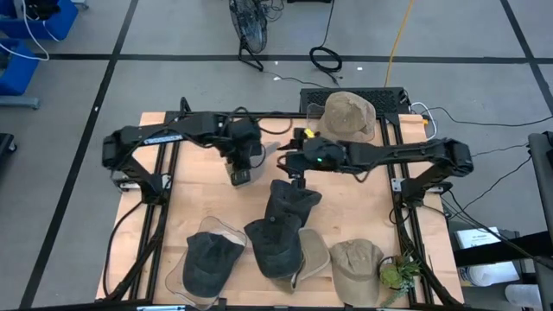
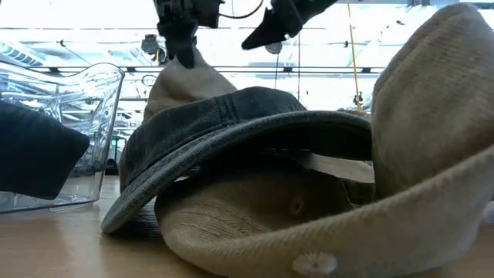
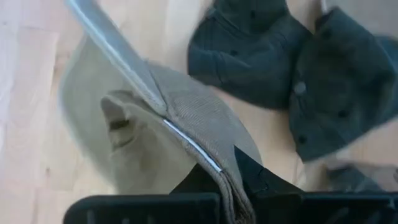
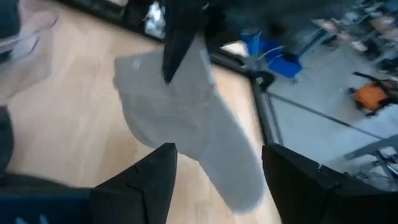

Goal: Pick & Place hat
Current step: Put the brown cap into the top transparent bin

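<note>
Spanning the scene is the wooden table (image 1: 186, 186), w/ a pile of caps on its near half. Both arms meet over the middle. Left gripper (image 1: 241, 173) is clamped tight on a tan hat (image 3: 186, 118), held by the crown edge above the table centre, brim hanging loose below. Right gripper (image 1: 298, 180) sits just right of it, fingers spread wide, nothing in them; per the right wrist view the tan hat hangs right in front of those fingers.

Risks, as a judgement: the pinch is only on a thin crown edge, so the hat could slip or swing if the left arm moves fast. The two grippers are close, so a careless move may knock them together, or the right fingers may snag the fabric.

Containers: a clear plastic tub (image 2: 85, 116) at near left holds a dark cap (image 1: 207, 259). Another tan hat (image 1: 348, 114) sits on a clear plastic tub at far right. Dark hats (image 1: 281, 229) and beige ones (image 1: 356, 263) lie loose on the table.
</note>
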